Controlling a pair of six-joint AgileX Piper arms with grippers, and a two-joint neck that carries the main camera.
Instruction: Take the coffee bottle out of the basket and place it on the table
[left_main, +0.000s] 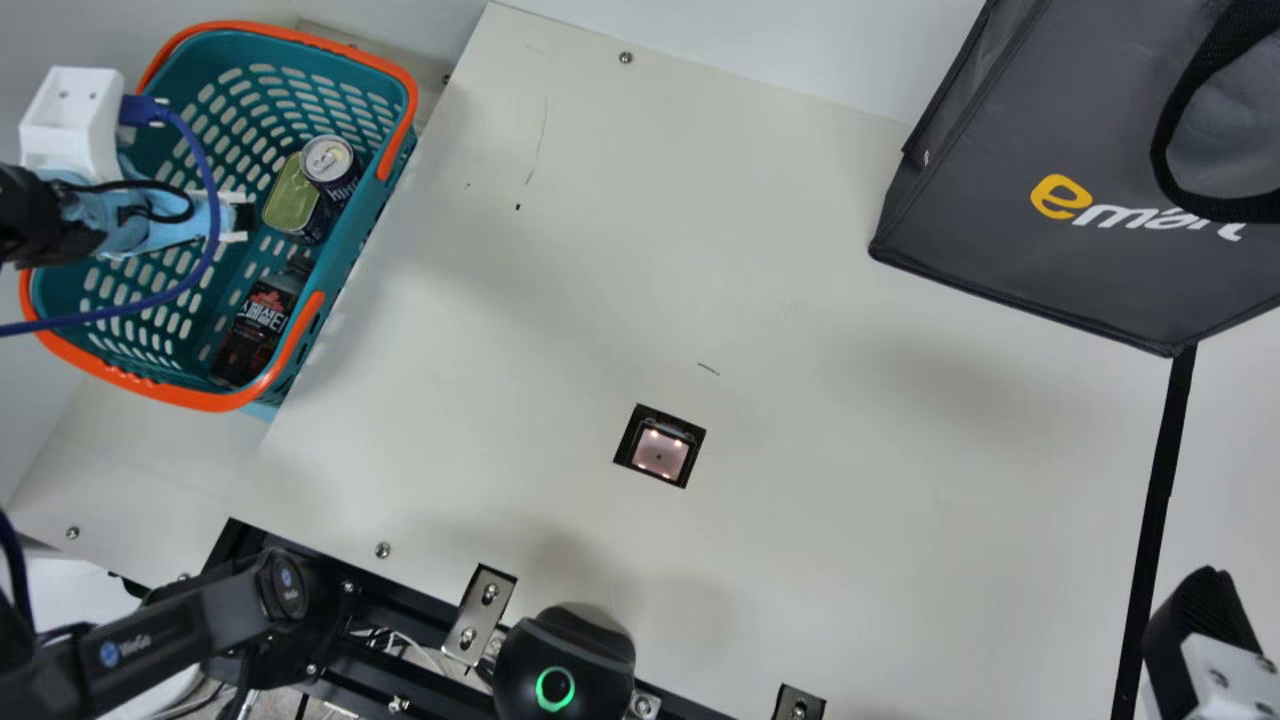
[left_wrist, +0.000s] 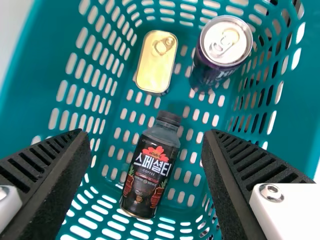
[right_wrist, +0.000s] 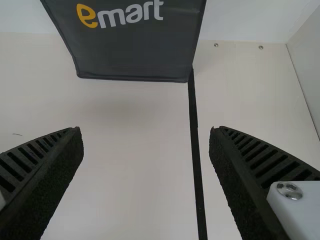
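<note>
- gray bag (left_main: 985, 190), main view, upper R
- blk strip (left_main: 1161, 480), lower R, below bag
- sq. device (left_main: 660, 453) w/ lights, near ctr
- purple can (left_main: 335, 180), upper L
- gold tin (left_main: 290, 198), next to can

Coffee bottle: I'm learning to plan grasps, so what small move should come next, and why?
I'd probably lower the open left gripper toward the coffee bottle, which lies ungrasped in the basket, beyond the gripper's parted fingers.

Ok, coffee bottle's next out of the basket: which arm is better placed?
Left, I'd say: the left claw hangs open over the basket, with the bottle below. The right claw is across the table, away from the basket.
</note>
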